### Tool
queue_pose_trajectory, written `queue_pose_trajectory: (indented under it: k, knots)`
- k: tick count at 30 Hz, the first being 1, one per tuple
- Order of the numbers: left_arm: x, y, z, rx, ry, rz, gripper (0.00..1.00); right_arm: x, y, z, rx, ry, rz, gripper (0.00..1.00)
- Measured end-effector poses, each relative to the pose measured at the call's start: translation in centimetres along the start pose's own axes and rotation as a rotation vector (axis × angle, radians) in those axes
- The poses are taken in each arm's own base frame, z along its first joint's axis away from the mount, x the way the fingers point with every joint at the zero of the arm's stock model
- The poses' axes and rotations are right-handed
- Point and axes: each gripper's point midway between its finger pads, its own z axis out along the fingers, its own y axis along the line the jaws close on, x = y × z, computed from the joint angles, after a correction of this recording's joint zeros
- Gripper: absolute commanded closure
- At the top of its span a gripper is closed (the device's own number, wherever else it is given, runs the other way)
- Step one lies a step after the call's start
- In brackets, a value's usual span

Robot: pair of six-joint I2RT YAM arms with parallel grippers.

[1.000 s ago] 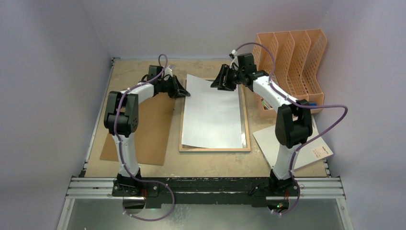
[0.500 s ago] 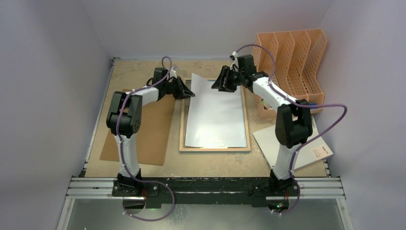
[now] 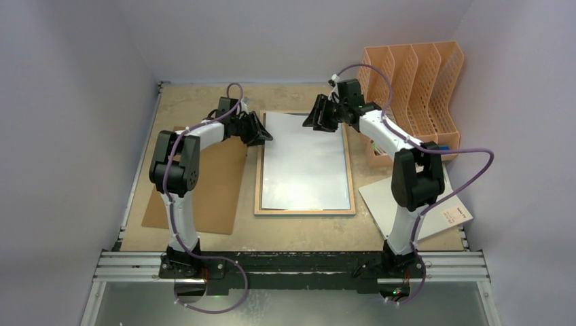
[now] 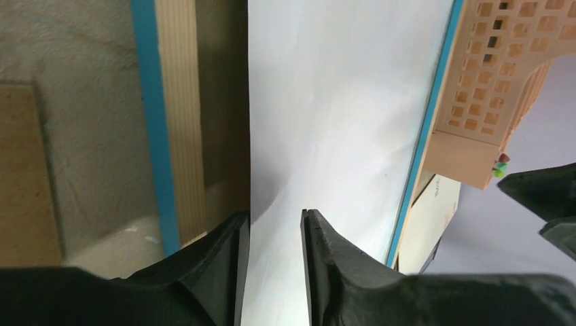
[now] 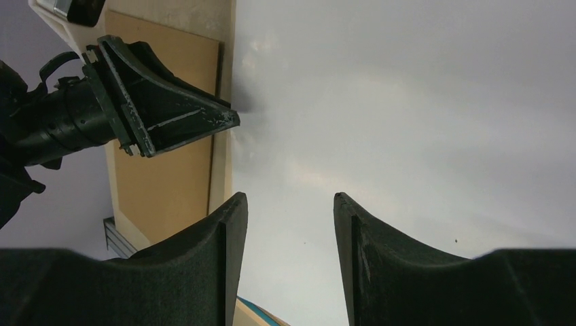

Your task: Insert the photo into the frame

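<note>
Both jaws gape over the photo (image 3: 306,163): left gripper (image 4: 273,216) narrowly, right gripper (image 5: 289,197) wider.

Tall organiser (image 3: 414,88) right of frame (image 3: 306,212), flat board (image 3: 204,190) left

Slim white links and bulky black joint housings on left arm (image 3: 178,204) and right arm (image 3: 402,227). Purple cable (image 3: 469,150) trailing along each. Black bases (image 3: 182,261) bolted to a silver rail (image 3: 129,265). Matte black wedge-shaped fingers, lightly scuffed, on left gripper (image 3: 266,134) and right gripper (image 3: 310,121).
</note>
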Motion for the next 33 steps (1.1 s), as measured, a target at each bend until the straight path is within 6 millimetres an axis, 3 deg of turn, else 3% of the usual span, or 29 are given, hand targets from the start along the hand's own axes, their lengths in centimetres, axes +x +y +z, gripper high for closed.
queue_pose_trajectory:
  k: [14,17,20,24,28,33]
  knots:
    - [-0.3,1.5,-3.0,-0.194,-0.025,0.070,0.40,-0.4,-0.4,-0.4,0.030,-0.026,-0.015,0.46]
    - [-0.7,1.7,-4.3,-0.242,-0.042,0.111,0.32,-0.4,-0.5,-0.3,0.031,-0.030,-0.018,0.45]
    - [-1.2,2.0,-5.9,-0.296,-0.068,0.157,0.15,-0.1,-0.8,-0.1,0.029,-0.041,-0.007,0.44]
    - [-3.5,3.3,-8.9,-0.394,-0.141,0.208,0.09,0.1,-0.3,0.2,0.001,-0.054,0.022,0.43]
    - [-6.7,5.9,-12.7,-0.512,-0.236,0.220,0.09,0.0,1.9,0.7,-0.047,-0.076,0.019,0.42]
    - [-9.9,10.5,-17.0,-0.668,-0.335,0.183,0.10,1.6,7.5,2.3,-0.142,-0.056,-0.010,0.39]
